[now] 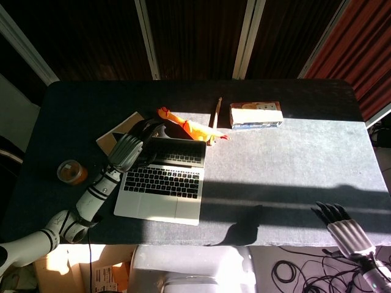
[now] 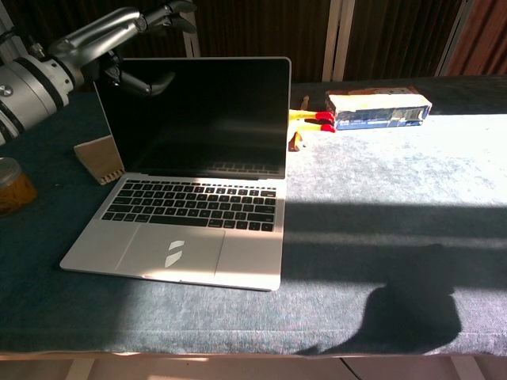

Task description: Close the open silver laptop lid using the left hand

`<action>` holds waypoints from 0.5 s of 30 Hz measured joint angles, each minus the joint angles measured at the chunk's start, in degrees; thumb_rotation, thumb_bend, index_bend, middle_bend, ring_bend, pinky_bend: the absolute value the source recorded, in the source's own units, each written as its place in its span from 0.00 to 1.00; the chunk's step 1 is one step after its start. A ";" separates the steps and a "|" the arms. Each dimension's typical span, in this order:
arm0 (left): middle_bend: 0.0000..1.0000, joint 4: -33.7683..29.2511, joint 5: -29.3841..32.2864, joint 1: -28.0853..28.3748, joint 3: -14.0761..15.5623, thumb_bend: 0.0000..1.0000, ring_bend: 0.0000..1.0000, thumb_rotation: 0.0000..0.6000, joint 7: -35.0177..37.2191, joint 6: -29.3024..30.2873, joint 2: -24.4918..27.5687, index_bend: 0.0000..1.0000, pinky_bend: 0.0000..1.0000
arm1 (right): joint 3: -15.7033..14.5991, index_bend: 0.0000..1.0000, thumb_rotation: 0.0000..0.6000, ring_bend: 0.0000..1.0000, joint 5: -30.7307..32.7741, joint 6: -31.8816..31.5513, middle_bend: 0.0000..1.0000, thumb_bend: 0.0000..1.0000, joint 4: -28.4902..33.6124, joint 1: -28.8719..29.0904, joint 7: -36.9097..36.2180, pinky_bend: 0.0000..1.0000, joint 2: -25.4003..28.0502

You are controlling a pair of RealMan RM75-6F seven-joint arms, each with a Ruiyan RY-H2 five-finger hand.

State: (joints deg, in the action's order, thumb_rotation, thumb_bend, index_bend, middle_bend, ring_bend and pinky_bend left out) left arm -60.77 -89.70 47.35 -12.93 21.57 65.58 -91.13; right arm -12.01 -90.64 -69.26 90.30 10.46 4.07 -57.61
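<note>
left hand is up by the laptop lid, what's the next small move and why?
Probably bring the left hand down onto the top edge of the open silver laptop lid and start tipping it toward the keyboard. The lid stands upright and fully open, and the hand sits at its upper left corner with fingers curled, apparently not pressing on it yet.

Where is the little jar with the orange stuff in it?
The jar sits on the left side of the table in the head view, just left of the open silver laptop, near the robot's left arm.
</note>
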 measured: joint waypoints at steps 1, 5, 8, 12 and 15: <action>0.25 0.22 0.26 0.19 0.00 0.51 0.09 1.00 0.40 -0.32 -0.12 0.14 0.11 | -0.07 0.00 1.00 0.00 -0.18 -0.47 0.00 0.09 -0.67 -0.39 -0.73 0.00 0.01; 0.36 0.95 0.73 0.85 0.52 0.54 0.18 1.00 1.55 -0.85 -0.49 0.25 0.11 | 0.11 0.00 1.00 0.00 -0.52 -1.07 0.00 0.09 -2.40 -1.16 -2.83 0.00 -0.16; 0.39 0.78 1.16 0.96 1.05 0.55 0.21 1.00 1.23 -1.75 -0.32 0.28 0.11 | 0.42 0.00 1.00 0.00 -0.81 -1.30 0.00 0.09 -2.58 -1.40 -3.10 0.00 -0.32; 0.39 -0.30 1.82 0.94 1.58 0.56 0.21 1.00 -0.05 -2.47 0.42 0.31 0.12 | 0.69 0.00 1.00 0.00 -1.24 -1.58 0.00 0.09 -2.58 -1.77 -3.08 0.00 -0.51; 0.40 -1.52 1.62 0.75 1.88 0.57 0.21 1.00 -1.38 -1.64 1.10 0.32 0.12 | 0.87 0.00 1.00 0.00 -1.22 -1.41 0.00 0.09 -2.64 -1.89 -2.85 0.00 -0.67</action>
State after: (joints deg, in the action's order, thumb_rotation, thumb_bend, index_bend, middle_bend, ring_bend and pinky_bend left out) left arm -62.29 -88.08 48.10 -11.06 20.18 63.94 -90.03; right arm -11.14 -91.86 -70.67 87.66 8.57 1.22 -58.29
